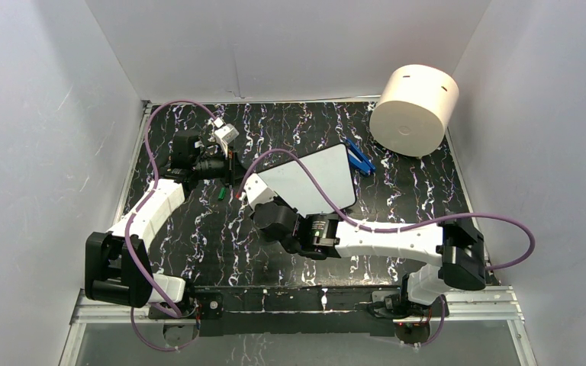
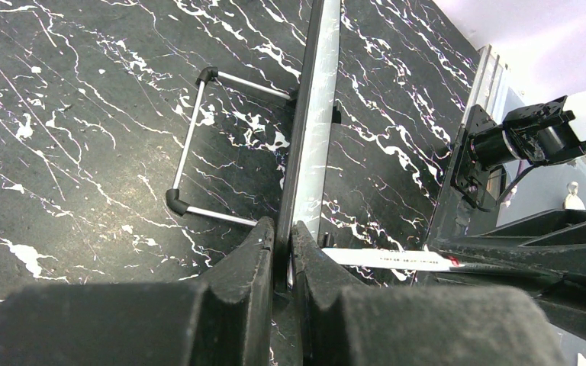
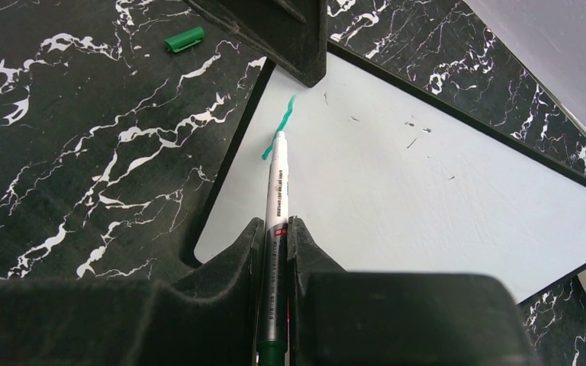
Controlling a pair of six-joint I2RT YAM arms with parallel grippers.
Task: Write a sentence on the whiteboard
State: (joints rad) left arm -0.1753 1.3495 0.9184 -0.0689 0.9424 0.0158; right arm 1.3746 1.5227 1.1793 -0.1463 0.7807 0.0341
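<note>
The whiteboard [image 1: 317,179] stands propped at mid-table, white face toward my right arm; the left wrist view shows it edge-on [image 2: 317,114]. My left gripper [image 1: 233,174] [image 2: 283,229] is shut on its near corner edge. My right gripper [image 1: 258,197] [image 3: 277,225] is shut on a white-barrelled green marker [image 3: 278,183], whose tip touches the board [image 3: 427,175] near its left corner. Of the sentence, only one short wavy teal stroke [image 3: 281,122] shows there; no letters can be read. The marker also shows in the left wrist view [image 2: 385,259].
A green marker cap [image 1: 220,194] [image 3: 184,39] lies on the black marbled table left of the board. A big cream cylinder [image 1: 414,109] lies at the back right, a blue object [image 1: 359,158] beside the board. A wire stand [image 2: 198,145] props the board. White walls enclose the table.
</note>
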